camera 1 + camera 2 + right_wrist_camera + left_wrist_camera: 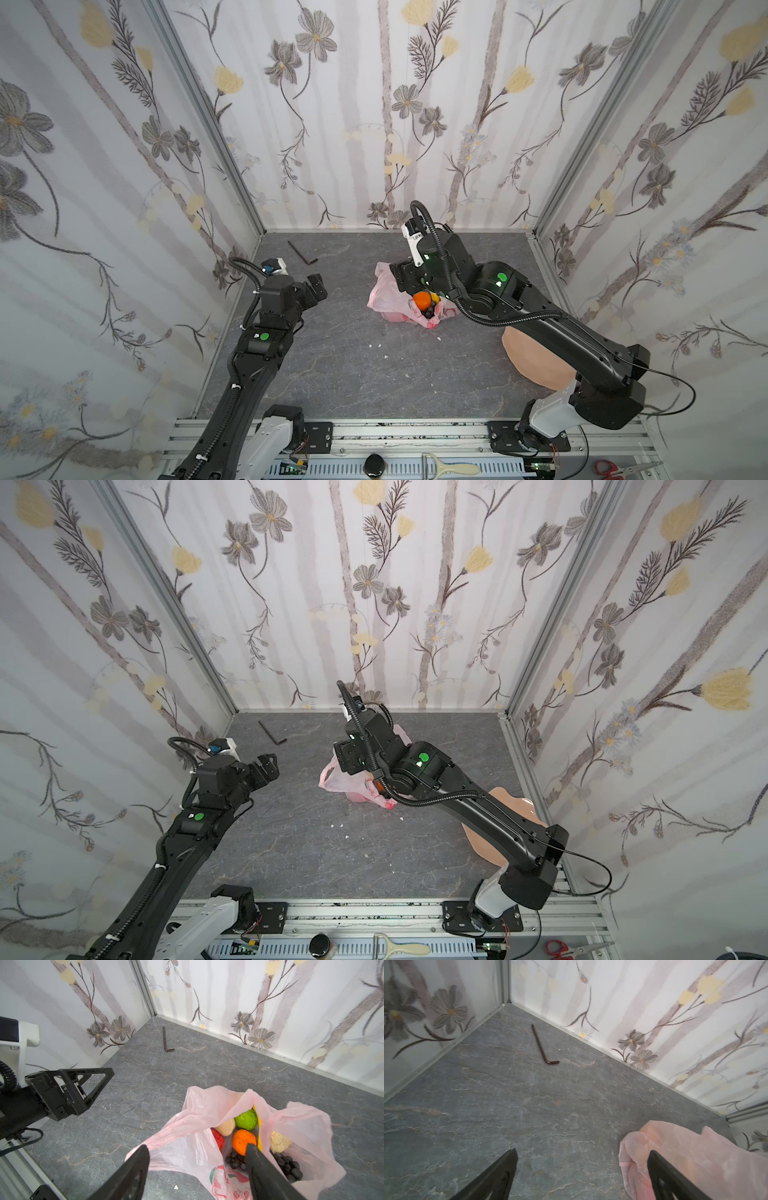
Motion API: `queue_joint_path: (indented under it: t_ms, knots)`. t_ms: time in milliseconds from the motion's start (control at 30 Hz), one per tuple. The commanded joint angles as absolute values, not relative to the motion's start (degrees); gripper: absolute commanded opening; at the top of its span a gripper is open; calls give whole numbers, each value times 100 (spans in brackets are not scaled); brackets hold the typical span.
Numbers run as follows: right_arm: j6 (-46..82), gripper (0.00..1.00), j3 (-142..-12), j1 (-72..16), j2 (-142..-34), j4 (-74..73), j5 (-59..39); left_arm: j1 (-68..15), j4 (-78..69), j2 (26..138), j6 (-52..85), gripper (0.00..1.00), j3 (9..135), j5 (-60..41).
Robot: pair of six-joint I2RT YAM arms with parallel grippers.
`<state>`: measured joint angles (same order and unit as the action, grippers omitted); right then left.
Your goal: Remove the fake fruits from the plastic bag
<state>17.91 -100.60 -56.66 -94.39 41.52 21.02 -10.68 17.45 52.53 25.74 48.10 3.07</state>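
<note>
Near the middle of the counter (332, 382), somewhat toward its far edge, the plastic bag (388, 297) lies crumpled with its mouth gaping upward. The fake fruits (423, 301) that can be seen all sit inside it. The right wrist view shows a green ball (246, 1119), an orange ball (242, 1139), a red piece (218, 1140) and two beige lumps (225, 1127). A strip of the yellow banana (258, 1132) and the dark grape bunch (289, 1167) also show, the grapes at the bottom.

The right end effector (197, 1153) hangs at the bag's mouth with its jaws standing wide apart and gripping nothing. One finger is outside the bag. The other reaches inside, just over the orange ball and the grapes. A loose fold of pink film lies between them.

The left end effector (316, 287) hovers over the left side of the counter, well apart from the bag. Its jaws are spread wide with nothing between them.

A peach-coloured dish (528, 353) rests at the counter's right edge, largely hidden under the right arm. A bent hex key (303, 253) lies flat near the far-left corner. A few small white scraps (378, 345) dot the surface between the bag and the near edge.
</note>
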Motion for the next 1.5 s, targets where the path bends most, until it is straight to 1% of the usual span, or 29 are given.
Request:
queue_joint_path:
  t_ms: [0,100,200,333,467,733,833,967,1033,1133,1233,1300,1400,1467]
  knots:
    - [1837,83,-9565,-5678,-8835,3991,2278,-1643,2532,5571,2486,100,5609,348]
    - [1846,91,-8980,-5679,-8213,3642,2215,-2387,3199,6041,2384,100,6532,580]
    - [1846,94,-8594,-5647,-7768,3529,2503,-3191,3857,6389,2321,100,7252,936]
    - [1846,96,-8151,-5506,-7383,3414,2788,-3919,4271,6592,2398,100,7699,618]
    - [1921,97,-7644,-5365,-7059,3050,2852,-4608,4653,7105,2523,100,7877,878]
    - [2082,98,-6979,-5007,-6928,2597,2559,-4663,4647,7948,2649,99,7767,1255]
    - [2101,100,-6900,-4929,-7141,2553,2446,-4656,4485,8200,2737,97,7768,1359]
    - [2252,100,-6929,-4873,-7595,2628,2734,-4654,4307,8567,2968,92,7721,1739]
    - [2310,100,-6998,-4827,-7848,2652,2720,-4614,4124,8670,3036,89,7670,1780]
    - [2372,100,-7136,-4812,-8288,2603,2628,-4481,3776,8741,3090,80,7638,1613]
    - [2469,100,-7313,-4755,-8699,2610,2350,-4367,3562,8785,3122,69,7687,1482]
    - [2661,100,-7380,-4460,-8945,2669,2363,-4308,3462,8832,3144,63,7704,1379]
    - [2791,100,-7418,-4166,-9185,2722,2367,-4229,3300,8870,3198,50,7644,1241]
    - [2838,92,-7490,-3994,-9373,2822,2414,-4168,3186,8859,3208,43,7558,1155]
